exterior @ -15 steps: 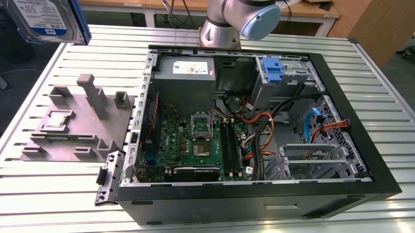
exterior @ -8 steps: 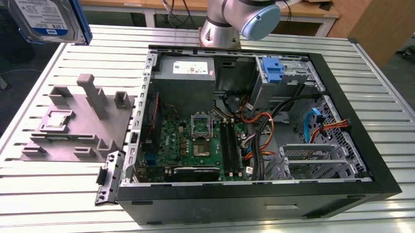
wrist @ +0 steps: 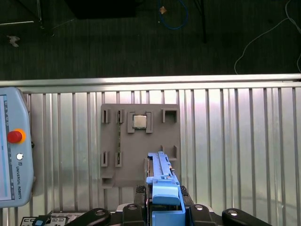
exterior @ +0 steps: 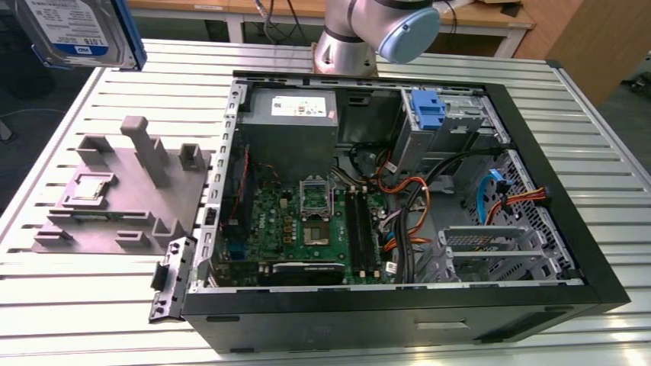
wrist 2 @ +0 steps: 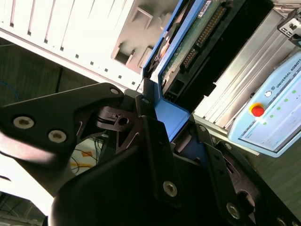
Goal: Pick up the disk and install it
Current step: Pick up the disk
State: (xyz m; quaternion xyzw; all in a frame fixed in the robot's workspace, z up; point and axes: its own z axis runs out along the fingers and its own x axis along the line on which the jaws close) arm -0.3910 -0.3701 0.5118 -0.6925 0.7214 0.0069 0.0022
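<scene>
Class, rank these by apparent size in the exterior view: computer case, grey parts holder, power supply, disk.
1. computer case
2. grey parts holder
3. power supply and disk look alike; the disk is cropped and seems nearer the camera, so unranked.

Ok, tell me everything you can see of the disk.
The disk is a flat silver-grey drive with a white-and-blue label, framed by a blue plastic bracket. The second wrist view shows its green circuit board and connector pins. It hangs on edge in the air over the grey fixture plate, clamped at the bracket by the pincer.
</scene>
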